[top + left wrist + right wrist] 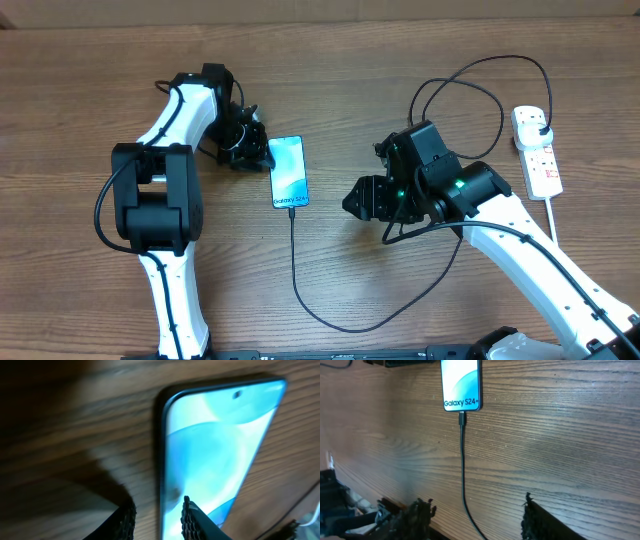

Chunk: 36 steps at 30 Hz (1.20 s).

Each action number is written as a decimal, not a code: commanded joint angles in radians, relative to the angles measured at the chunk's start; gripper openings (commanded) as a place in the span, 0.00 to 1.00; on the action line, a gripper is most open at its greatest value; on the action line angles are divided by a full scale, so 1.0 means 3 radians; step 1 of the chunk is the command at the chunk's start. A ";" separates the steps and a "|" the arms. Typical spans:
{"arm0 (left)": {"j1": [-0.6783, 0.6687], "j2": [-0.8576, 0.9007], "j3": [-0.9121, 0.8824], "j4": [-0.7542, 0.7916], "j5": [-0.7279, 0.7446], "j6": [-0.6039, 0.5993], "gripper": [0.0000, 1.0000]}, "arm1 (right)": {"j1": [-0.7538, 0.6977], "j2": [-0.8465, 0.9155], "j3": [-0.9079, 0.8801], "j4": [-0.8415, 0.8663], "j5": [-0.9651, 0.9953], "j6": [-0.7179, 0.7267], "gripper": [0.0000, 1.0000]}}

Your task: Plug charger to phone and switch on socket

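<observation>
Right gripper (475, 504) hangs well above the table (570, 435), jaws wide apart and grasping nothing, with the charger (462, 460) running between them. Left gripper (247, 146) stands at the upper left edge of the phone (289, 172), jaws partly apart and holding nothing, one finger (192, 520) over the lit screen. The phone lies flat in the middle, and the charger tip is already seated in its bottom end. I judge the socket (537, 150), far right, is next. The right gripper should rise clear of the charger, then press straight down on the red switch (547, 157) beside the plug (540, 123), so the socket does not slide.
</observation>
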 commanded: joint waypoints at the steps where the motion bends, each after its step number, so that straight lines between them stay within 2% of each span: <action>1: 0.0022 -0.0225 0.0116 -0.0071 -0.0425 0.0080 0.35 | -0.0084 -0.0093 0.0083 -0.0029 0.0031 -0.0111 0.57; 5: 0.0022 -0.0750 0.0332 -0.0225 -0.0409 0.0079 0.36 | -0.0268 -0.0135 0.0150 -0.0178 0.0033 -0.0128 0.53; 7: 0.0022 -0.1013 0.0445 -0.0318 -0.0397 0.0080 0.39 | -0.0388 -0.0164 0.0207 -0.0271 0.0033 -0.0212 0.47; 8: 0.0020 -0.1167 0.0497 -0.0357 -0.0380 0.0078 0.39 | -0.0456 -0.0178 0.0234 -0.0319 0.0031 -0.0252 0.43; 11: 0.0022 -0.1562 0.0573 -0.0404 -0.0296 0.0078 0.44 | -0.0712 -0.0231 0.0322 -0.0477 0.0032 -0.0299 0.18; 13: 0.0022 -0.1831 0.0575 -0.0403 -0.0249 0.0078 0.49 | -0.0908 -0.0268 0.0369 -0.0559 0.0029 -0.0343 0.06; 14: 0.0022 -0.1980 0.0575 -0.0402 -0.0235 0.0076 0.56 | -0.1045 -0.0291 0.0402 -0.0612 0.0029 -0.0384 0.04; 18: 0.0022 -0.2316 0.0575 -0.0399 -0.0240 0.0079 0.81 | -0.1503 -0.0359 0.0477 -0.0711 -0.0023 -0.0449 0.04; 20: 0.0022 -0.2410 0.0575 -0.0403 -0.0240 0.0078 1.00 | -0.1787 -0.0381 0.0483 -0.0697 -0.0094 -0.0460 0.04; 26: 0.0022 -0.2459 0.0568 -0.0416 -0.0240 0.0078 0.99 | -0.2803 -0.0357 0.0483 -0.0500 -0.0525 -0.0573 0.04; 30: 0.0022 -0.2422 0.0568 -0.0415 -0.0240 0.0078 1.00 | -0.3438 -0.0248 0.0482 -0.0151 -0.0818 -0.0529 0.04; 36: 0.0022 -0.2397 0.0568 -0.0415 -0.0240 0.0079 0.99 | -0.4023 0.0156 0.0482 0.0291 -0.1152 -0.0417 0.04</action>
